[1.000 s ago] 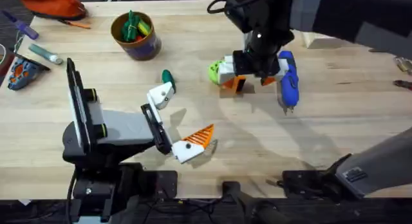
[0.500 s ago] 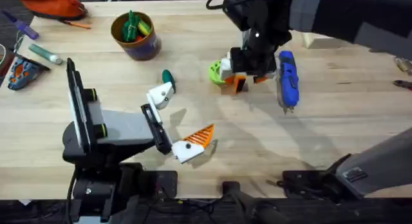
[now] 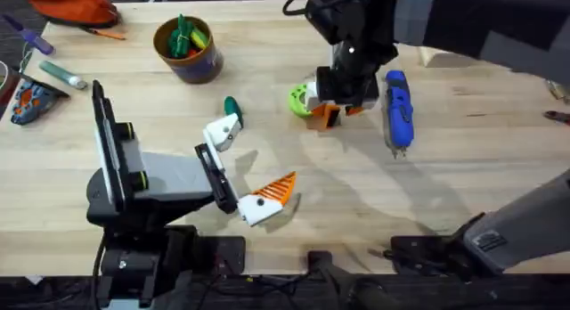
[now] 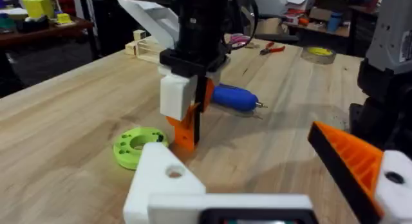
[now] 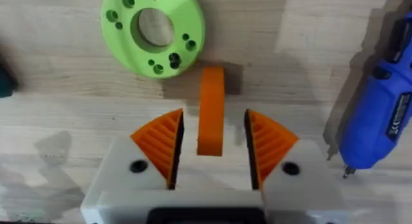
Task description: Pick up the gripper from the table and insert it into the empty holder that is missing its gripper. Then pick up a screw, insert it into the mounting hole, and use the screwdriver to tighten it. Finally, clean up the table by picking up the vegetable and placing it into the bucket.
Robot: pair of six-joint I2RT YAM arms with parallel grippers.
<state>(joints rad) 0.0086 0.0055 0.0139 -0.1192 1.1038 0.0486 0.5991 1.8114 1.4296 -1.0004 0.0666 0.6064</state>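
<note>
The small orange gripper block (image 5: 210,111) stands beside the lime-green disc (image 5: 153,32), in the middle of the table. My right gripper (image 5: 210,130) straddles it, open, with a narrow gap between the block and each orange pad (image 5: 161,143). In the overhead view the right gripper (image 3: 340,107) hangs over the block (image 3: 324,117). My left gripper (image 3: 248,165) rests open near the front; its plain white holder (image 3: 223,132) has no pad. The dark green vegetable (image 3: 232,106) lies just beyond the holder. The blue screwdriver (image 3: 398,110) lies right of the block. The bucket (image 3: 187,47) stands at the back left.
The bucket holds green and yellow items. An orange pouch (image 3: 71,5) and small tools (image 3: 36,92) lie at the back left. A pale wooden box (image 3: 441,53) sits behind the screwdriver, and pliers (image 3: 559,92) lie at the right edge.
My right gripper has shifted slightly left over the orange block and its pads have drawn closer together. The left arm has not moved.
</note>
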